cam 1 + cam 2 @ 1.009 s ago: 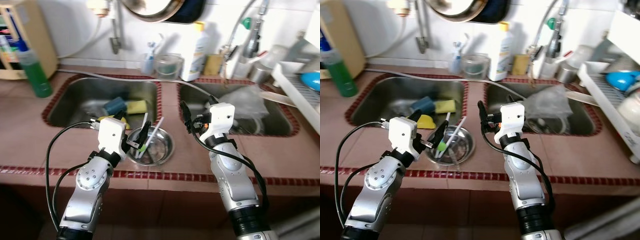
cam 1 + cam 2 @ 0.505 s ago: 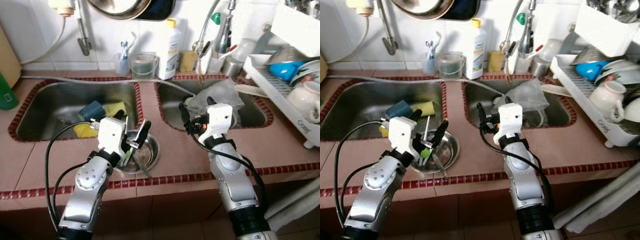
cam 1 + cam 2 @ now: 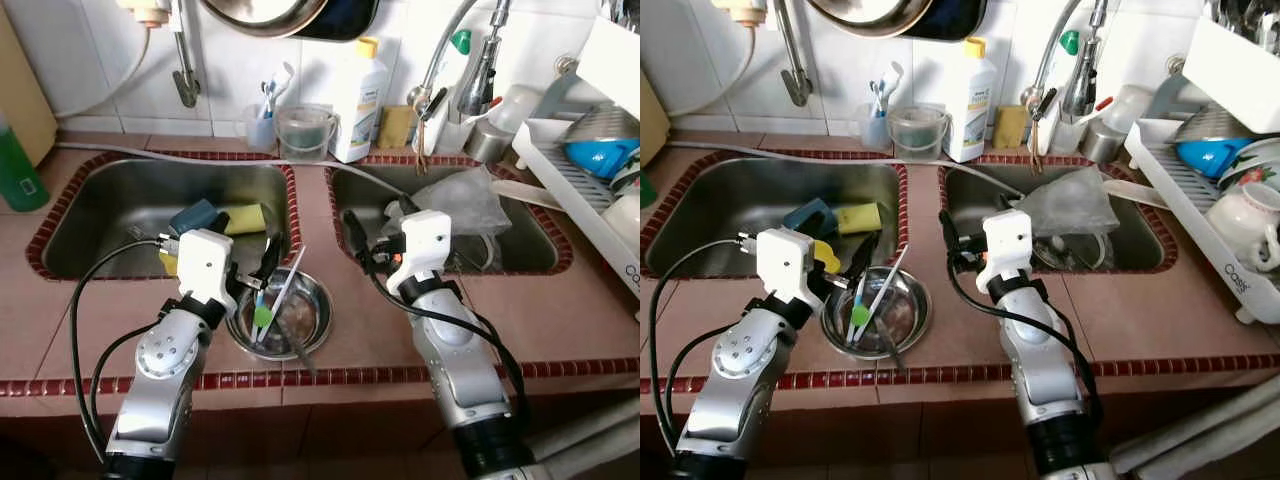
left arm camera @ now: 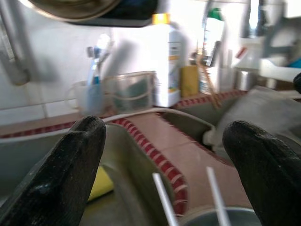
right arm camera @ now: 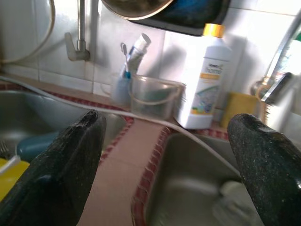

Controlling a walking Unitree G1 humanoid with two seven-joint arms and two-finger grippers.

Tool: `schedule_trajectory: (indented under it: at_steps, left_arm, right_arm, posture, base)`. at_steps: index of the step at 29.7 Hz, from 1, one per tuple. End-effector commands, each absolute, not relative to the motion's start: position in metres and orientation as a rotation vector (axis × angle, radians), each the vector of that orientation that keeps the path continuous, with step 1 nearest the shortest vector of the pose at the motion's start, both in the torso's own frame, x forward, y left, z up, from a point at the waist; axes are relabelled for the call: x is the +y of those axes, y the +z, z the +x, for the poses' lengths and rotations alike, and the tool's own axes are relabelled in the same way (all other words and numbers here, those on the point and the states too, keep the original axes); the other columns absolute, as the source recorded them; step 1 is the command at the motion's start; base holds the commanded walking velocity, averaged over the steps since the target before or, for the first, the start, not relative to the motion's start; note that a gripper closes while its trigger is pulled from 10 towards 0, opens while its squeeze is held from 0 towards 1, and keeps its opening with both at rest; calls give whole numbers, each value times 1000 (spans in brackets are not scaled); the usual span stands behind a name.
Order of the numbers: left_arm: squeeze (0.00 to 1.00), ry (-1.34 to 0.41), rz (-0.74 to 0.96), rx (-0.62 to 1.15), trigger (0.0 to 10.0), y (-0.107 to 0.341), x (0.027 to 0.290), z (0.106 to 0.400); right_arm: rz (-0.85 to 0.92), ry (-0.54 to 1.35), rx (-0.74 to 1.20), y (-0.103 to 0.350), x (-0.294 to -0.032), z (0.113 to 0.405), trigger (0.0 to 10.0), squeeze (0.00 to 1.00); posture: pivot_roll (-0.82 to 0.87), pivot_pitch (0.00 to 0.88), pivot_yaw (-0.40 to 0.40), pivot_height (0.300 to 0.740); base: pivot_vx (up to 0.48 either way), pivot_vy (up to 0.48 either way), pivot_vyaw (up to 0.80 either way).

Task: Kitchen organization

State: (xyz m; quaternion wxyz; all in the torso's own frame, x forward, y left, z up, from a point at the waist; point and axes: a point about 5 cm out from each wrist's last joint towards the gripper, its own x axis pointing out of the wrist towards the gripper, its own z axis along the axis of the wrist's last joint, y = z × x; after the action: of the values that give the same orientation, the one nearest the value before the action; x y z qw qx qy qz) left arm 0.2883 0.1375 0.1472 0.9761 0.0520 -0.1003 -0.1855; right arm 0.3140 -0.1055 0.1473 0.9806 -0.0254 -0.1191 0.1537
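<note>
while the left pincer (image 3: 262,283) hangs wide open over the far left rim of the metal bowl (image 3: 283,318), it has hold of nothing; the wrist view shows its two fingers (image 4: 70,174) spread far apart with only air between them. the bowl sits on the table (image 3: 100,320) between the two sinks, near the front edge, and holds a few utensils (image 3: 272,300), among them a white-handled one with a green tip, leaning toward the far side. the right pincer (image 3: 352,238) is also spread wide and empty, raised above the strip of table to the right of the bowl, at the near left corner of the right sink (image 3: 520,250). further out, the left sink (image 3: 110,215) still holds a yellow sponge and a blue cup (image 3: 222,215), and the right sink a crumpled clear bag (image 3: 462,200). at the far wall stand a white bottle (image 3: 356,100) and a clear tub (image 3: 305,130), and a dish rack (image 3: 590,190) sits far right. by my reading the tidying is at an early stage: nothing is gripped, and the bowl's contents and both sinks remain to be sorted.
</note>
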Motion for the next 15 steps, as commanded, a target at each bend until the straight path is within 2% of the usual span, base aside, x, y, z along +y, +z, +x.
schedule_trajectory:
  at_steps: [1, 6, 10, 15]
  left_arm:
    - [0, -404, 152, -203, 10000, 149, 133, 285]
    - [0, -435, 188, -199, 10000, 147, 130, 281]
    - [0, -525, 249, -180, 10000, 144, 124, 272]
    - [0, -535, 271, -143, 10000, 143, 123, 272]
  right_arm:
    - [-79, 310, -235, 145, -111, 310, 10000, 0]
    - [-96, 313, -212, 137, -115, 303, 10000, 0]
    - [-123, 355, -164, 121, -118, 283, 10000, 0]
    - [-132, 405, -133, 112, -116, 266, 10000, 0]
  posture:
    - [12, 22, -40, 740]
    - [7, 40, -33, 740]
    - [0, 55, -22, 740]
    - [-8, 63, -13, 740]
  base:
    - [0, 0, 0]
    - [0, 0, 0]
    - [0, 0, 0]
    - [0, 0, 0]
